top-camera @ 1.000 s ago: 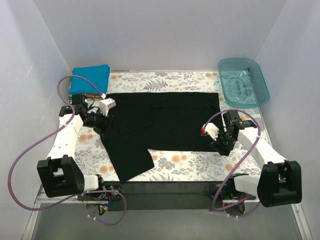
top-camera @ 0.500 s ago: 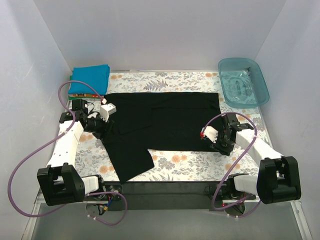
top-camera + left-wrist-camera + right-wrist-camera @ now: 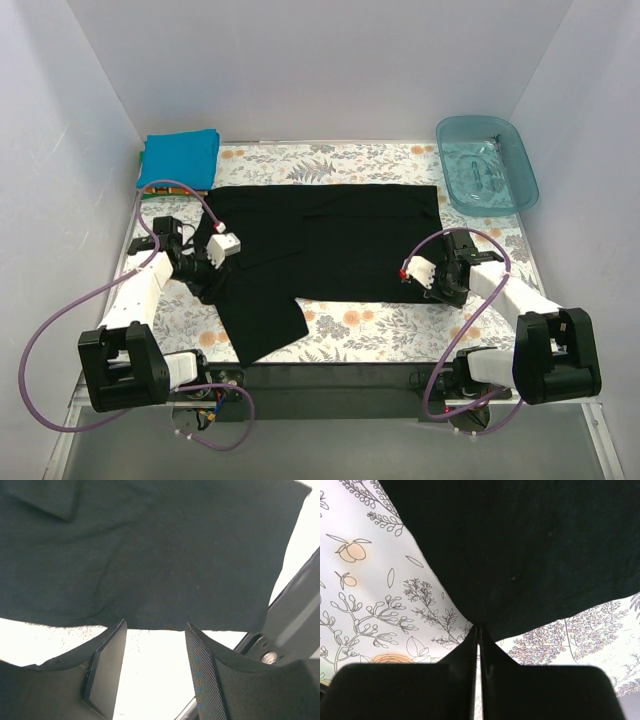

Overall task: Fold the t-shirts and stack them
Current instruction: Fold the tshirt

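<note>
crosswise, black t-shirt (image 3: 330,240), long axis left-right

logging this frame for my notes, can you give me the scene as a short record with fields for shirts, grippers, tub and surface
black t-shirt: spread out on the floral tablecloth, mid table
blue t-shirt: folded, far left corner
left gripper: open, fingers at the black t-shirt's left edge, no grip
right gripper: shut, pinching the black t-shirt's near right edge
teal tub: far right corner, apart from both shirts
</note>
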`<action>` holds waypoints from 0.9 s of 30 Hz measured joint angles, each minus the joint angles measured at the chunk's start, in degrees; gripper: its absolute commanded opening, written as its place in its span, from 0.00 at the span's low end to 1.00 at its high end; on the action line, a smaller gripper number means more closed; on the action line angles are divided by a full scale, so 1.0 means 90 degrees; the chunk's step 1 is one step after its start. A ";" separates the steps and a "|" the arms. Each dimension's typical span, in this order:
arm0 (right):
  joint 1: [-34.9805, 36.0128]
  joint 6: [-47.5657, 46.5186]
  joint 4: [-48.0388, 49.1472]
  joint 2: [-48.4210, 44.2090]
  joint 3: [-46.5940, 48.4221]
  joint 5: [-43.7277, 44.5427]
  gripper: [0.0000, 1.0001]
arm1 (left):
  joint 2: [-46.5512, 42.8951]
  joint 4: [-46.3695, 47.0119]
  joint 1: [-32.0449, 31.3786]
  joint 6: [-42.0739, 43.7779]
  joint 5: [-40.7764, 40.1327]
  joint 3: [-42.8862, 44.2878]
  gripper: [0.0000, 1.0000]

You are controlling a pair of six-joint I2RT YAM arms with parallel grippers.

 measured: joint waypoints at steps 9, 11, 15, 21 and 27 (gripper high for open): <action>-0.0002 0.0051 -0.0007 0.0029 0.0044 0.0015 0.01 | -0.0172 0.0362 -0.0158 0.1532 -0.0012 -0.0894 0.48; -0.0002 0.0078 -0.0019 0.0034 0.0058 0.0012 0.01 | -0.0172 0.0576 -0.0301 0.1693 -0.0095 -0.1144 0.47; -0.0002 0.0126 -0.0041 0.0066 0.0085 0.0012 0.01 | -0.0202 0.1280 -0.0736 0.1795 -0.0464 -0.1863 0.44; -0.0002 0.0155 -0.0061 0.0100 0.0119 0.0015 0.01 | -0.0765 0.1875 -0.1124 0.1622 -0.0937 -0.2222 0.07; -0.0002 0.0153 -0.0168 0.0100 0.0245 0.0015 0.01 | -0.0828 0.1491 -0.1178 0.1535 -0.1392 -0.2008 0.00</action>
